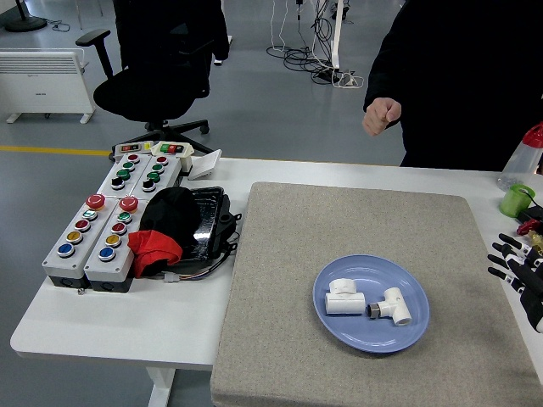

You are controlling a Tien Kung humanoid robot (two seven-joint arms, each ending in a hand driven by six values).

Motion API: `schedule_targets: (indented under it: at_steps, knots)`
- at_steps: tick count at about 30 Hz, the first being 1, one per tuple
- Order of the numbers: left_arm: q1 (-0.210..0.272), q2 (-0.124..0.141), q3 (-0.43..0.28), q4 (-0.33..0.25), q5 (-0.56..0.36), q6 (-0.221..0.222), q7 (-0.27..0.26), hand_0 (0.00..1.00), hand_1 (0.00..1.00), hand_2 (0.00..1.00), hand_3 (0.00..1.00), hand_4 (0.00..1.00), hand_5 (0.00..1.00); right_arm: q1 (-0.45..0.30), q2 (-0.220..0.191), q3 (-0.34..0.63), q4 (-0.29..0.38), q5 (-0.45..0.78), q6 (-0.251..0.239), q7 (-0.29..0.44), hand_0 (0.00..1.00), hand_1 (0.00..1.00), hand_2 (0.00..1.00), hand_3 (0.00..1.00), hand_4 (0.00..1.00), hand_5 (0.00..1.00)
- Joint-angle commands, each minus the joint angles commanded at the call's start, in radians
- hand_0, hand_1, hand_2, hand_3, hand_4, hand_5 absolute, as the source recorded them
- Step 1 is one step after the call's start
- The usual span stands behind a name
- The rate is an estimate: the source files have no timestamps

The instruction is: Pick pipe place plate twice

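Two white pipe fittings lie on the blue plate (pixel 339 329) on the grey mat: one (pixel 344 298) at the plate's left-centre, a T-shaped one (pixel 393 306) to its right. My right hand (pixel 514 270) is at the picture's right edge, off the mat's right side, fingers spread and empty, well right of the plate. My left arm is out of view.
A person in black stands at the far side, upper right, one fist (pixel 380 115) held above the table's far edge. Button control boxes (pixel 109 222), a black-and-red cloth on a tray (pixel 174 225) sit at the left. A green cup (pixel 517 200) and bottle (pixel 528 153) stand far right.
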Motion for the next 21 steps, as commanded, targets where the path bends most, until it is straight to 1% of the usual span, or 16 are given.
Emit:
schedule_targets:
  at_steps: [4, 21]
  knots:
    - [0.000, 0.000, -0.002, 0.000, 0.004, -0.001, 0.000, 0.653, 0.631, 0.633, 0.551, 0.391, 0.998, -0.001, -0.001, 0.000, 0.000, -0.014, 0.005, -0.027, 0.785, 0.744, 0.784, 0.768, 0.495, 0.613]
    - [0.001, -0.002, -0.001, 0.001, 0.004, 0.000, -0.002, 0.653, 0.631, 0.634, 0.550, 0.389, 0.998, -0.004, -0.003, -0.003, 0.001, -0.027, 0.012, -0.051, 0.779, 0.736, 0.773, 0.763, 0.493, 0.616]
